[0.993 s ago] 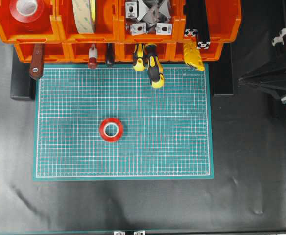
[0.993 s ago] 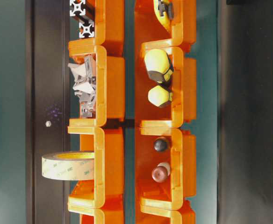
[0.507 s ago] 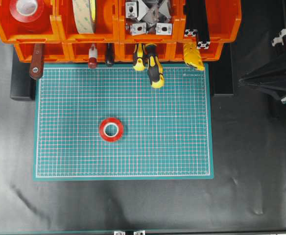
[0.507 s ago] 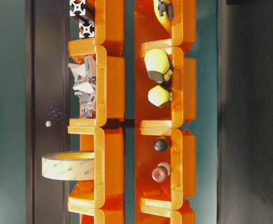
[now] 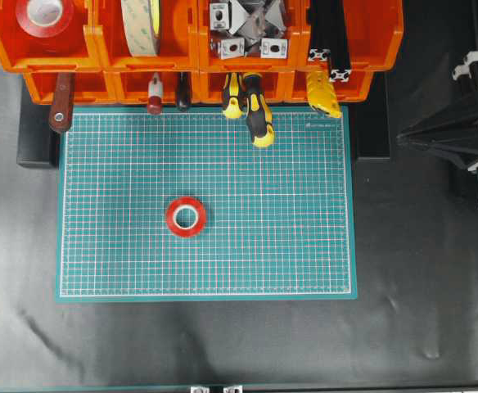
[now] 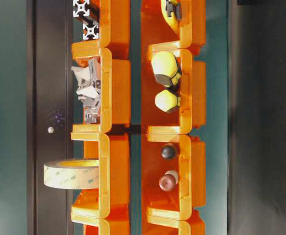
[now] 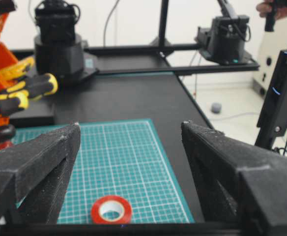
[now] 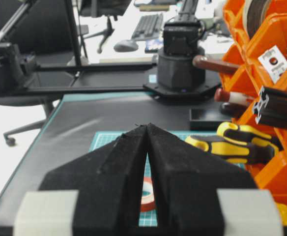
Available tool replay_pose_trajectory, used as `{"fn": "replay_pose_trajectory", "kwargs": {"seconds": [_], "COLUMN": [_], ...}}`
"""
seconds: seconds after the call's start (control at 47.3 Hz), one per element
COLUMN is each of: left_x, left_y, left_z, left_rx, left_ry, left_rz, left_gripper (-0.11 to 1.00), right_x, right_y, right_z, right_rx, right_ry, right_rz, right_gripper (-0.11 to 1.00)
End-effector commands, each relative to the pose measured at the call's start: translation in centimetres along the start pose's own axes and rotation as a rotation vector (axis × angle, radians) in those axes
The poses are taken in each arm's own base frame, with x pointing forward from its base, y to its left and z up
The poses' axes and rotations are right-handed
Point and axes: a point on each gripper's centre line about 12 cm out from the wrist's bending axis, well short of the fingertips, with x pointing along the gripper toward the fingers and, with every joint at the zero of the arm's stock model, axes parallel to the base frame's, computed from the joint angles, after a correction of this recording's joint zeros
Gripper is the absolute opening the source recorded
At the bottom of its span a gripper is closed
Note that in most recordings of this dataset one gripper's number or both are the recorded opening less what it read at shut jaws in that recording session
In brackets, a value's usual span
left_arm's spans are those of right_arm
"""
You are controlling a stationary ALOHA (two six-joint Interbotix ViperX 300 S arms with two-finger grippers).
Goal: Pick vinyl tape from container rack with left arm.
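black foam-padded pincer (image 7: 129, 162) fingers (image 7: 35, 162)

the only readable marking was a faint repeated "3m" printed along the outer face of the cream tape roll (image 6: 72, 174), seen in the table-level view, where the roll stood in an upper compartment of the container rack (image 6: 114, 98). a line of tiny pale print ran along the upper right margin of the green grid mat (image 5: 206, 201) in the overhead view, but it was too small to make out. no lettering could be read on the vinyl tape (image 5: 186, 216), the screwdriver handles (image 5: 255, 110), or anything in the wrist views.
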Motion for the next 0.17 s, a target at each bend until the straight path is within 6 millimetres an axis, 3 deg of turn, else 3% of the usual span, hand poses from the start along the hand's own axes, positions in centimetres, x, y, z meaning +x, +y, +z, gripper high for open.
{"fn": "replay_pose_trajectory", "kwargs": {"seconds": [0.0,0.148], "left_x": [0.18,0.24], "left_y": [0.03,0.03], "left_z": [0.43,0.23], "left_rx": [-0.001,-0.001], "left_ry": [-0.005,0.003], "left_rz": [0.003,0.003], "left_gripper": [0.79,0.79], "right_x": [0.24,0.24], "right_y": [0.05,0.05], "right_z": [0.29,0.29], "right_rx": [0.000,-0.003], "right_ry": [0.000,0.000], "right_rz": [0.002,0.002], "right_gripper": [0.01,0.01]}}
